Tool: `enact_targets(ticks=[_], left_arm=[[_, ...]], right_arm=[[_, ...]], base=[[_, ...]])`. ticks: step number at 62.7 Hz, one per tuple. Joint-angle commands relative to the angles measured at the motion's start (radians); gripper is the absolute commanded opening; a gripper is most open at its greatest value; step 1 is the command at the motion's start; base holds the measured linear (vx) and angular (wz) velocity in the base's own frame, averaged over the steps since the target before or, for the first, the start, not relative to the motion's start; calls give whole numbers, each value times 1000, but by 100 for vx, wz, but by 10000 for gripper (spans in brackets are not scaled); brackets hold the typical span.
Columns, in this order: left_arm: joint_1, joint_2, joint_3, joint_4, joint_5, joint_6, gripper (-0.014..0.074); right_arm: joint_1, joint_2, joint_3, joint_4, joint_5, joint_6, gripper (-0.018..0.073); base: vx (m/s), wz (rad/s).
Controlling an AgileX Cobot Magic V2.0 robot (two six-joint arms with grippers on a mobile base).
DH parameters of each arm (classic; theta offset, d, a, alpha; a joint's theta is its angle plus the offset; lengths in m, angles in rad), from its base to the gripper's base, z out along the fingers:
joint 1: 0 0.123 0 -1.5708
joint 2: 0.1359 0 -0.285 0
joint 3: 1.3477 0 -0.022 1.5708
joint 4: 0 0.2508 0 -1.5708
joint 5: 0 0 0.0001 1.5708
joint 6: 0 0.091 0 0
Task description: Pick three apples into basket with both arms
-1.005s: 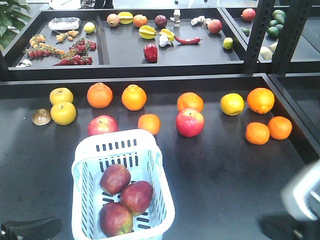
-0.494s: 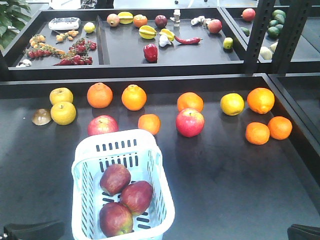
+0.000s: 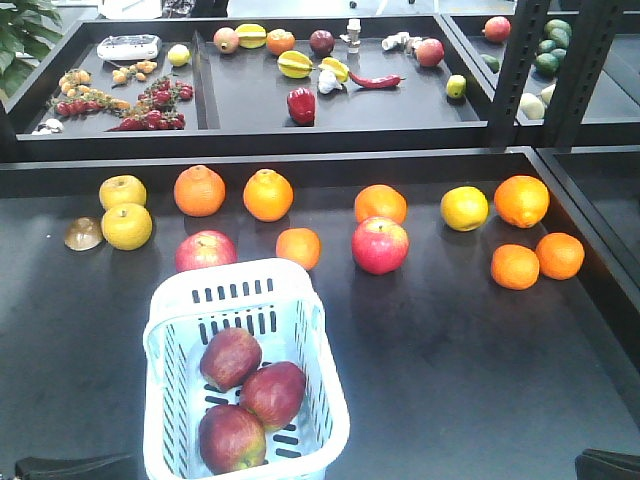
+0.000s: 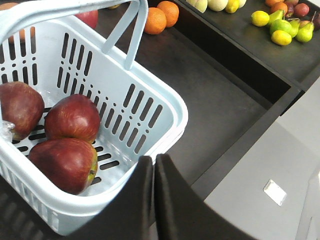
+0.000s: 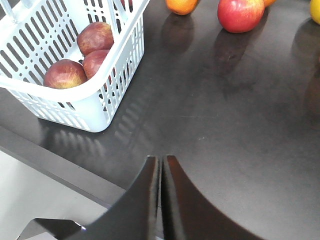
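Basket: the pale basket (image 3: pixel 245 370) is set at the near edge of the dark table (image 3: pixel 470 360), at about 7 o'clock in the front view; its band handle (image 4: pixel 75 7) is seen arching over the rim from the left wrist.
Apples: three dark red apples (image 3: pixel 250 400) are seen lying on the basket's slotted floor, pressed against one another, one toward 12 o'clock and two nearer 6 o'clock.
Left gripper: the left gripper (image 4: pixel 153 167) is seen with its two dark fingers brought together, only a thin slit between them, nothing held; it is placed just outside the basket's near corner.
Right gripper: the right gripper (image 5: pixel 161 167) is seen likewise pinched to a thin slit and empty, over bare table at the basket's 4 o'clock, well apart from it.
Nearby fruit: a brighter red apple (image 3: pixel 205 251) is found just beyond the basket's far rim at 12 o'clock; a small orange (image 3: pixel 298 247) lies at 1 o'clock, and another red apple (image 3: pixel 379 245) at 2 o'clock.
Farther row: oranges (image 3: pixel 268 194) and yellow fruit (image 3: pixel 124 226) are spread across the table's back.
Shelf: a raised tray (image 3: pixel 250 125) of mixed produce is seen behind, with a red pepper (image 3: pixel 301 105) at its front.
Obstructions: between the grippers and the basket only bare table is seen.
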Motion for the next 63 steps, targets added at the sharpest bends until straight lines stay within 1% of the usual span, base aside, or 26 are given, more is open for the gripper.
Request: enact_targets(ticks=[1, 6, 9, 10, 11, 15, 20, 23, 25, 29, 34, 37, 38, 39, 40, 42, 43, 45, 46, 48, 49, 53, 54, 56, 59, 63], left_arm=[[-5, 5, -27, -59, -14, -6, -6], [-5, 5, -27, -172, -14, -65, -6], [-5, 5, -27, -276, -16, -119, -6], [-5, 5, -27, -328, -16, -144, -6], [-5, 5, -27, -364, -15, -159, -6], [-5, 5, -27, -531, -14, -205, -6], [-5, 5, -27, -646, -9, -208, -6], [-5, 5, -27, -681, -9, -205, -6], [-5, 5, -27, -691, -3, -183, -6], [-5, 5, -25, -689, 21, -89, -6], [-5, 5, -12, -700, 59, 145, -6], [-5, 5, 13, -747, 69, 281, -6], [-5, 5, 27, -782, 76, 350, -6], [-5, 5, 37, -809, 80, 395, -6], [-5, 5, 48, -841, 83, 459, -6], [-6, 5, 69, -913, 93, 536, -6], [-7, 5, 85, -973, 97, 589, -6], [-8, 3, 106, -1056, 111, 654, -6], [-8, 3, 116, -1115, 116, 685, -6], [-8, -1, 138, -1189, 132, 743, -6], [-8, -5, 151, -1240, 146, 778, -6], [-8, -21, 180, -1355, 192, 864, -6], [-8, -25, 182, -1390, 212, 888, -6], [-9, -35, 181, -1436, 281, 911, -6], [-9, -48, 178, -1493, 363, 946, -6], [-9, -62, 178, -1535, 460, 990, -6]], right_arm=[[-4, 6, -26, -20, -53, -4, -5], [-4, 6, -26, -20, -47, -4, -5], [-4, 6, -26, -20, -46, -4, -5], [-4, 6, -26, -20, -46, -4, -5], [-4, 6, -26, -20, -45, -4, -5], [-4, 6, -26, -20, -45, -4, -5], [-4, 6, -26, -20, -45, -4, -5], [-4, 6, -26, -20, -45, -4, -5], [-4, 6, -26, -20, -45, -4, -5], [-4, 6, -26, -20, -45, -4, -5], [-4, 6, -26, -20, -45, -4, -5], [-4, 6, -26, -20, -45, -4, -5], [-4, 6, -26, -20, -45, -4, -5], [-4, 6, -26, -20, -45, -4, -5], [-4, 6, -26, -20, -45, -4, -5], [-4, 6, -26, -20, -45, -4, -5], [-4, 6, -26, -20, -45, -4, -5], [-4, 6, -26, -20, -45, -4, -5], [-4, 6, -26, -20, -45, -4, -5], [-4, 6, -26, -20, -45, -4, -5], [-4, 6, -26, -20, -45, -4, -5], [-4, 6, -26, -20, -45, -4, -5], [-4, 6, -26, -20, -45, -4, -5], [-4, 6, -26, -20, -45, -4, -5], [-4, 6, -26, -20, -45, -4, -5], [-4, 6, -26, -20, -44, -4, -5]], base=[[0, 0], [0, 0], [0, 0], [0, 0], [0, 0], [0, 0], [0, 0], [0, 0], [0, 0], [0, 0], [0, 0], [0, 0], [0, 0], [0, 0], [0, 0], [0, 0], [0, 0], [0, 0], [0, 0], [0, 0], [0, 0], [0, 0], [0, 0], [0, 0], [0, 0], [0, 0]])
